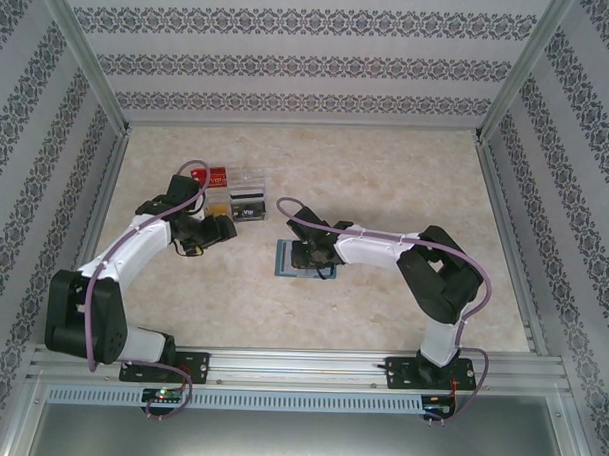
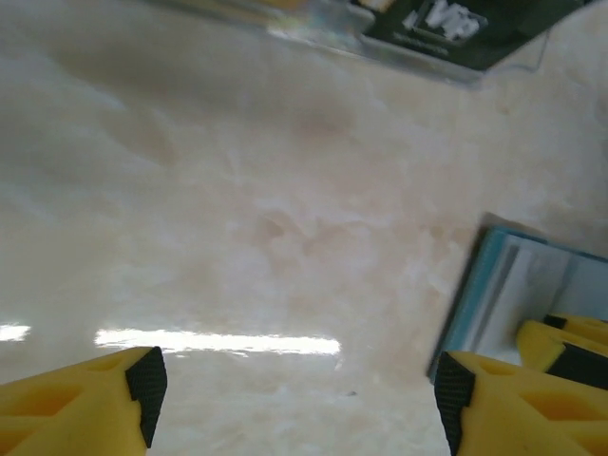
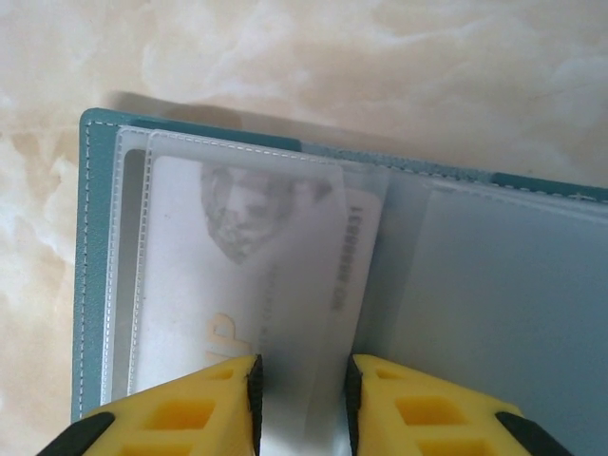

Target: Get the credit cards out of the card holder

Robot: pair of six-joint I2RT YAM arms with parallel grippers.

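**Right fingers closing in on a card's edge, left fingers wide over bare bench**

The right arm [image 1: 384,249] reaches leftward across the bench [image 1: 406,182], elbow bent back and wrist low over the card holder [image 1: 286,262]. The right fingers [image 3: 180,408] stand a narrow gap apart, with the near edge of a sleeved credit card [image 3: 237,247] between them. Whether they actually pinch it cannot be told.

The left arm [image 1: 134,247] stretches forward and to the right, its wrist just in front of the clear tray [image 1: 248,186]. The left fingers [image 2: 104,404] are spread wide over bare bench, with nothing between them.

The card holder lies open and flat near the bench's middle, its two panels spread side by side. The pale card sits in the left panel's clear pocket, with its long axis running front to back and a long side nearest the right fingers
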